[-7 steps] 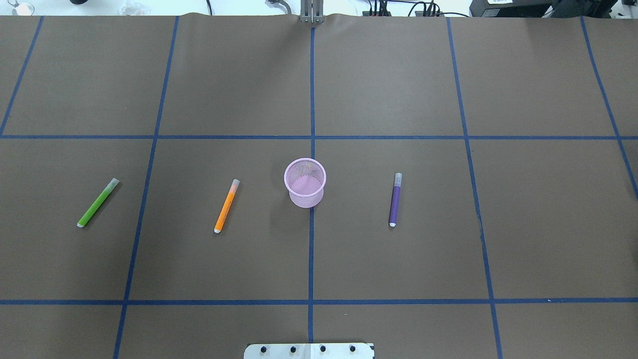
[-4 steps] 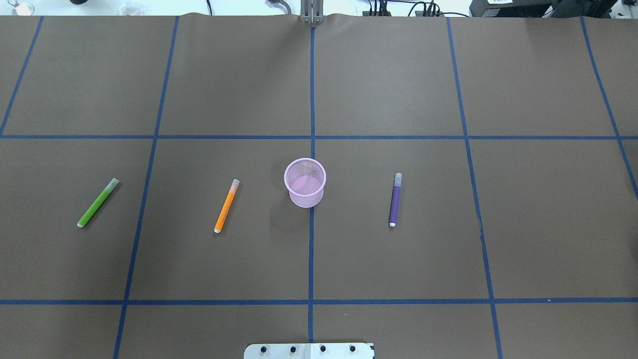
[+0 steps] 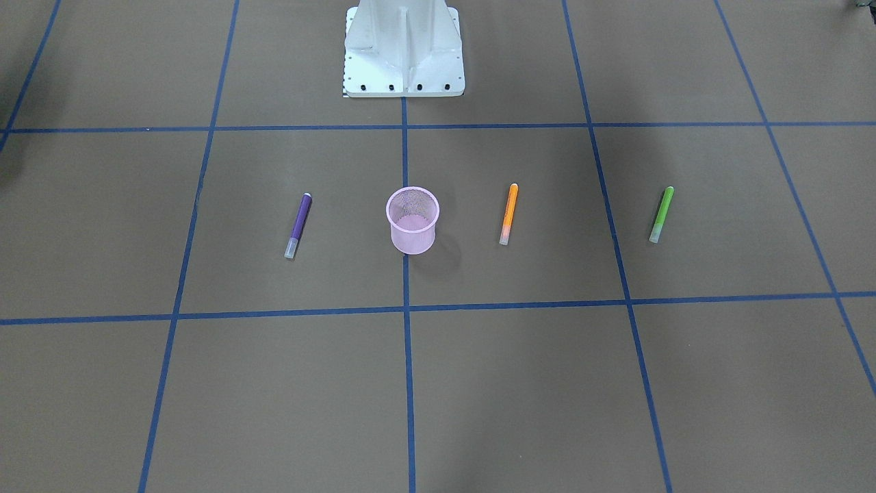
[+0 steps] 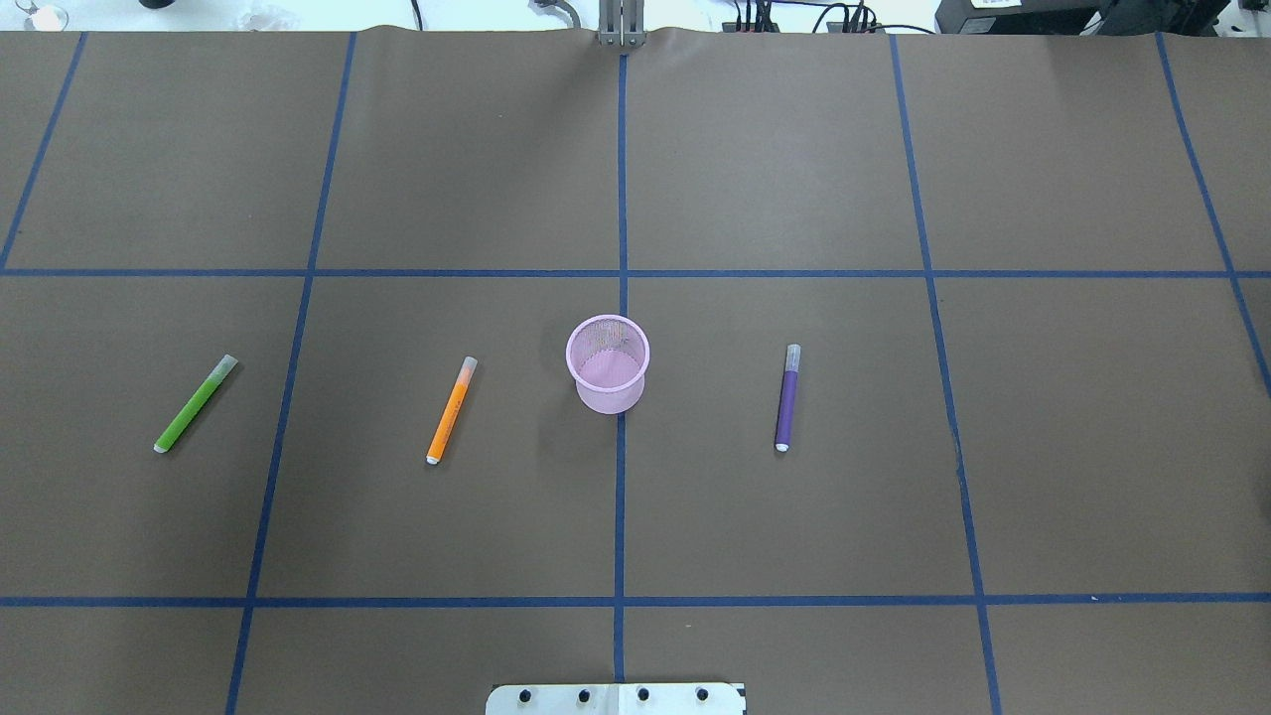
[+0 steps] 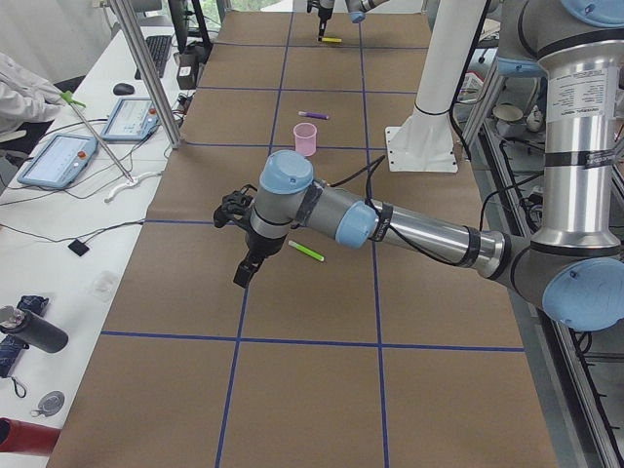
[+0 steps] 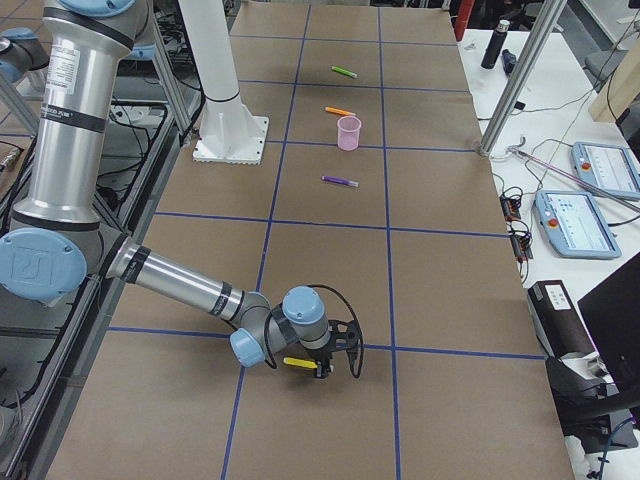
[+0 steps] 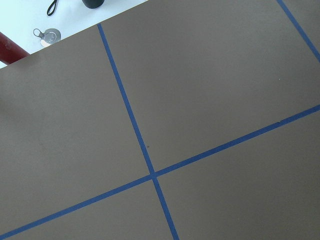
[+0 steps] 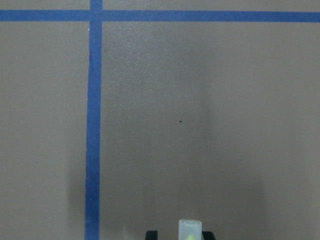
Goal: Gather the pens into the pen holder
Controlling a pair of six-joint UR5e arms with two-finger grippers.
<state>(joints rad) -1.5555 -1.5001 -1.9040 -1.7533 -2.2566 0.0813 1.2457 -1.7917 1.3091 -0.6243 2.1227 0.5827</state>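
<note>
The pink mesh pen holder [image 4: 608, 363] stands upright at the table's middle, also in the front view [image 3: 413, 220]. Three pens lie flat: green [image 4: 196, 404] far left, orange [image 4: 452, 409] left of the holder, purple [image 4: 787, 397] right of it. My right gripper [image 6: 322, 365] is low at the table's far right end, closing on the yellowish pen [image 6: 298, 362], whose pale cap shows between the fingers in the right wrist view [image 8: 190, 229]. My left gripper [image 5: 244, 275] hovers beyond the green pen [image 5: 306, 251]; I cannot tell if it is open.
The robot's white base plate [image 4: 616, 698] sits at the near table edge. Blue tape lines grid the brown table cover [image 4: 775, 179]. An aluminium frame post [image 5: 146, 68] and a side desk with tablets [image 5: 58, 156] stand past the table's far side.
</note>
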